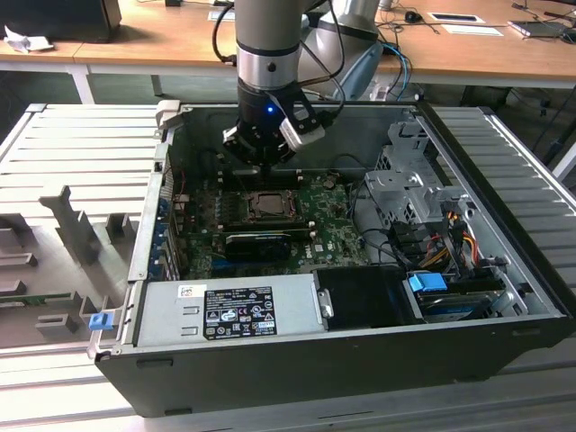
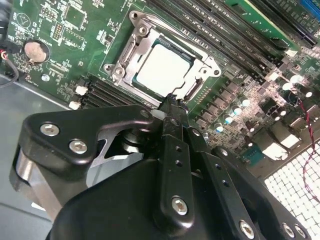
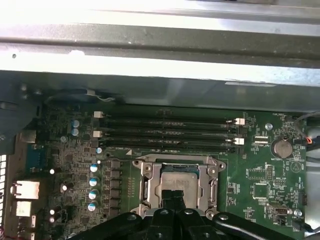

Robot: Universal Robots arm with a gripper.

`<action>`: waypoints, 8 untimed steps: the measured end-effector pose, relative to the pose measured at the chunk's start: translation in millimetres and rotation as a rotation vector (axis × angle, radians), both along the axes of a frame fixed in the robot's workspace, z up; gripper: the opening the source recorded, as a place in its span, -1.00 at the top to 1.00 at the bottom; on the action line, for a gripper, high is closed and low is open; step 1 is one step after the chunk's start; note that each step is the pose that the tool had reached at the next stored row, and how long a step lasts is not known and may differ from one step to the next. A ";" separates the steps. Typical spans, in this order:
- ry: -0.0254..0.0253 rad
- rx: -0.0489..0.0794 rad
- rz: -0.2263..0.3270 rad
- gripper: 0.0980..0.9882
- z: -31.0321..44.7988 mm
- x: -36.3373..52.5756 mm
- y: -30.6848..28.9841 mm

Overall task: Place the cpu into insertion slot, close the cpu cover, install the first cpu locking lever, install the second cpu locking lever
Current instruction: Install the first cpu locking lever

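The cpu (image 2: 164,70), a square chip with a pale silver-grey top, lies in the slot (image 2: 118,71) on the green board (image 2: 90,50), the metal cover (image 2: 129,54) flat around it, while the gripper (image 2: 171,101) hangs at the slot's edge, fingers (image 2: 175,125) pressed together, holding nothing.
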State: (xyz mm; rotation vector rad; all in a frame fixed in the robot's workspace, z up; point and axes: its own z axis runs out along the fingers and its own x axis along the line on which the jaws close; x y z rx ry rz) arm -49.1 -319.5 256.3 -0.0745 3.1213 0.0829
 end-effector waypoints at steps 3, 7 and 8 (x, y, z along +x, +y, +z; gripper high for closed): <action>0.0000 0.003 0.001 0.98 0.0 -5.9 0.0; -0.0024 0.003 0.001 0.98 -0.2 -21.6 0.0; -0.0034 0.004 0.000 0.98 -0.3 -25.5 0.0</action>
